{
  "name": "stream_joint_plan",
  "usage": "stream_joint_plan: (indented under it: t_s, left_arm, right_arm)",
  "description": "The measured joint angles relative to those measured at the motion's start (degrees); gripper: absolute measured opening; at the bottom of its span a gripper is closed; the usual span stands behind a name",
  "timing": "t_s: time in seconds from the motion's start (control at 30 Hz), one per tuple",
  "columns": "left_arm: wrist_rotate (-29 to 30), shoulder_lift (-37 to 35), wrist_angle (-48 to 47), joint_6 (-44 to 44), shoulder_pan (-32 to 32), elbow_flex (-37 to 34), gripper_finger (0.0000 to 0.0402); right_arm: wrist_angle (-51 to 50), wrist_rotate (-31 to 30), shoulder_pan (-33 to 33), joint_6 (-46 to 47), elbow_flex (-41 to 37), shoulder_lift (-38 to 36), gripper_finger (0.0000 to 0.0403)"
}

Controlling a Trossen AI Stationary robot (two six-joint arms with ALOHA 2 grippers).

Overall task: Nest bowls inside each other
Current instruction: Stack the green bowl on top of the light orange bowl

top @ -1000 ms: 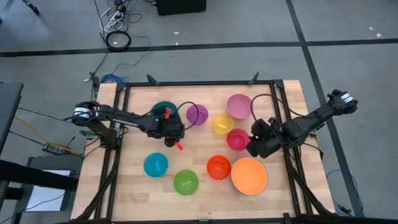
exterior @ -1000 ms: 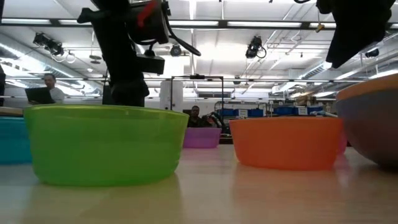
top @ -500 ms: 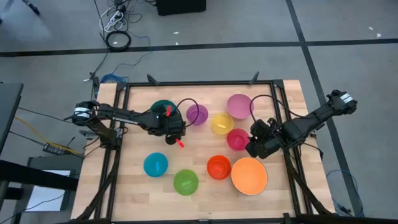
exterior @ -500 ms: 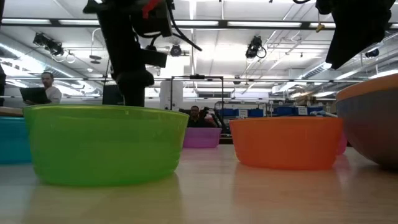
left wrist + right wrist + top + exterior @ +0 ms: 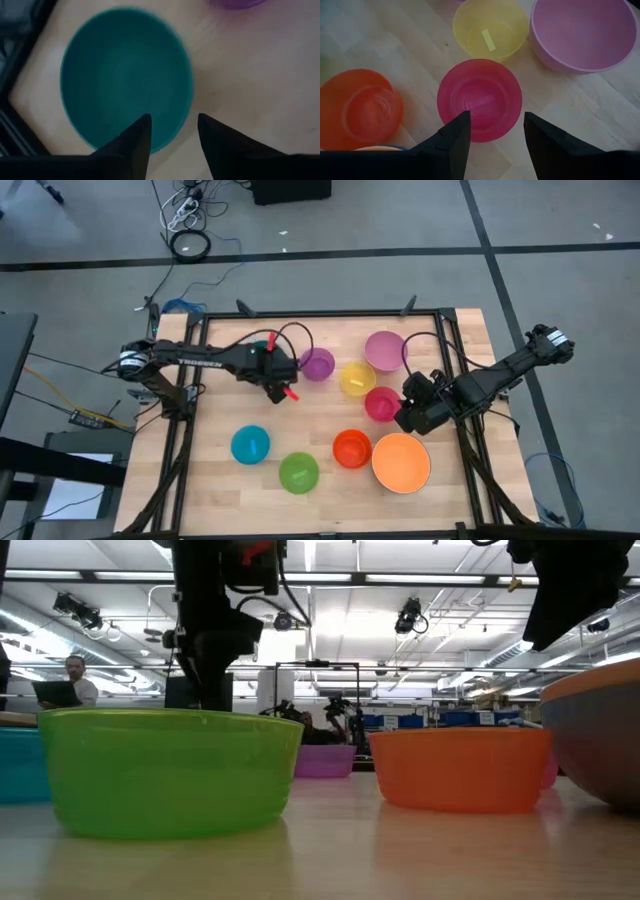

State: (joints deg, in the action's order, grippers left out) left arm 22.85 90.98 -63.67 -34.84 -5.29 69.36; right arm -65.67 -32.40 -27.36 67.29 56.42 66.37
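Several bowls stand upright on their bases on the wooden table. My left gripper [image 5: 172, 127] hangs open over the teal bowl [image 5: 125, 75] at the far left. One finger shows over its rim and the other outside it, and neither touches. In the high view the left arm [image 5: 283, 383] covers most of that bowl. My right gripper [image 5: 492, 125] is open above the magenta bowl [image 5: 480, 97] and holds nothing. Nearby stand the purple bowl [image 5: 317, 364], yellow bowl [image 5: 357, 378] and pink bowl [image 5: 384, 350].
Toward the near edge stand a blue bowl [image 5: 250, 445], a green bowl [image 5: 298, 472], a red-orange bowl [image 5: 351, 448] and a large orange bowl [image 5: 401, 463]. A black frame [image 5: 445, 330] runs round the table. Bare wood lies between the teal and blue bowls.
My left gripper has risen and gone toward the table's far edge, turning as it went. It now stands over the teal bowl, which has stayed in place.
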Motion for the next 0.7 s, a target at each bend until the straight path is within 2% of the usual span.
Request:
stream_joint_plan:
  t_s: [0.2, 0.4, 0.57, 0.7]
  left_arm:
    - [-2.15, 0.65, -0.12, 0.09, -0.66, -0.33, 0.02]
    - [-2.62, 2.41, 0.38, 1.51, -0.67, -0.33, 0.0204]
    - [-2.62, 6.84, 6.49, 5.65, -1.1, -2.27, 0.0204]
    - [-0.33, 11.39, 6.72, 6.49, -2.05, -2.43, 0.0204]
  right_arm:
    - [0.0, 0.07, 0.62, -0.31, -0.02, 0.0, 0.0171]
    - [0.04, 0.52, 1.45, -0.81, -0.02, 0.0, 0.0173]
    - [0.41, 0.55, 1.42, -1.12, -0.02, 0.0, 0.0172]
    - [0.57, 0.76, 1.4, -1.2, -0.04, 0.0, 0.0172]
